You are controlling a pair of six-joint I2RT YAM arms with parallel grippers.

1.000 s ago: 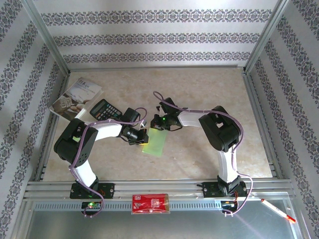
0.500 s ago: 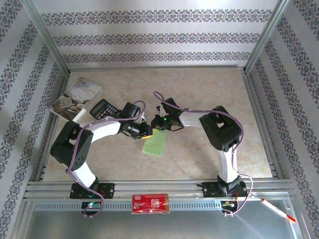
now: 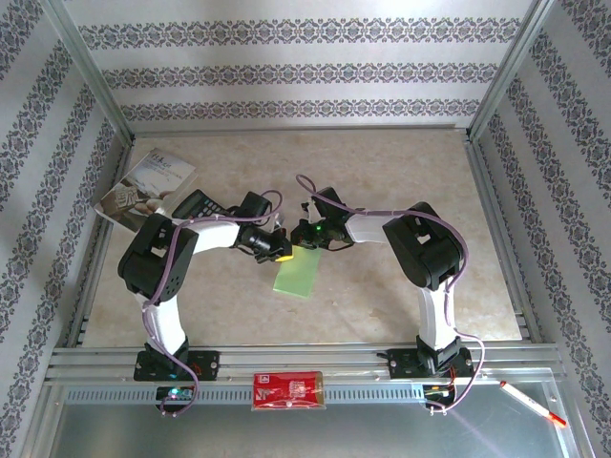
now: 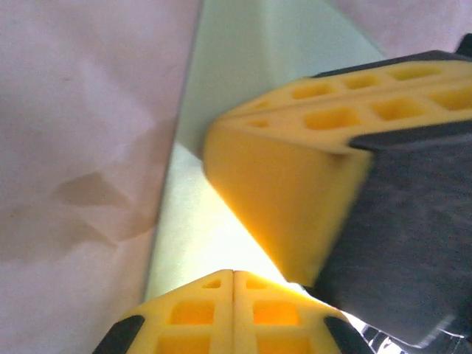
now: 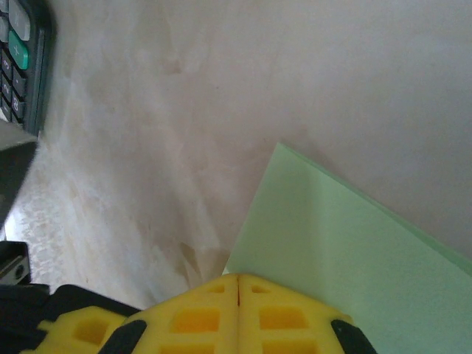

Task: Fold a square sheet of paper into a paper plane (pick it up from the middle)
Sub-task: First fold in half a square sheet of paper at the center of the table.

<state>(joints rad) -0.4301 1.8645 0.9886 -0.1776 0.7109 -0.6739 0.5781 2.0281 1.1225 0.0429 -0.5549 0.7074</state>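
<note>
The square sheet of paper (image 3: 298, 275), light green, lies on the table as a narrow folded rectangle between the two arms. My left gripper (image 3: 278, 251) is shut, its tips down on the sheet's upper left edge. In the left wrist view its closed fingertips (image 4: 234, 274) rest over the pale paper (image 4: 193, 236), with the other gripper's yellow fingers (image 4: 295, 199) close in front. My right gripper (image 3: 307, 238) is also shut at the sheet's top end. Its tips (image 5: 237, 279) meet at the paper's corner (image 5: 346, 251). No paper shows between either pair of jaws.
A black calculator (image 3: 198, 206) (image 5: 21, 59) lies just left of the grippers, beside a grey-white booklet (image 3: 148, 185). A red flat packet (image 3: 288, 390) sits on the front rail and a pen (image 3: 531, 404) at the front right. Aluminium frame posts border the table.
The left arm's elbow rose and swung, and its gripper slid a little up and right along the paper's edge. The right arm stayed put.
</note>
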